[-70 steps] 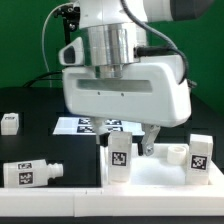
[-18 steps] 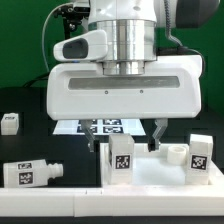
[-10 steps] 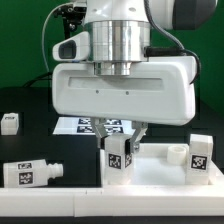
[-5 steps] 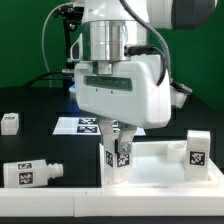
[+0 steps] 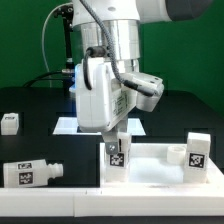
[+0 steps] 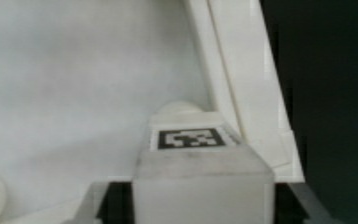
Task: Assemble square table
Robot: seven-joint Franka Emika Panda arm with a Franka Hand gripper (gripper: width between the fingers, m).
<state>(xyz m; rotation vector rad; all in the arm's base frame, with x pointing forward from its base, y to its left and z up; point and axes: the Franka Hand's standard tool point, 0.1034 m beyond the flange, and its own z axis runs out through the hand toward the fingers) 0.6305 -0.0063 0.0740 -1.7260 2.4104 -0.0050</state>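
The white square tabletop lies upside down at the front of the exterior view, rim up. A white leg with a black-and-white tag stands upright in its corner at the exterior view's left. My gripper comes down from above and is shut on this leg. In the wrist view the leg fills the space between my gripper's dark fingers, next to the tabletop's raised rim. A second tagged leg stands at the tabletop's corner at the exterior view's right.
A third tagged leg lies on its side on the black table at the exterior view's left. A small white tagged part sits farther back left. The marker board lies behind my gripper. A long white border wall runs along the front.
My gripper has closed on the left corner leg. The hand has turned about its vertical axis, so its narrow side now faces the camera.
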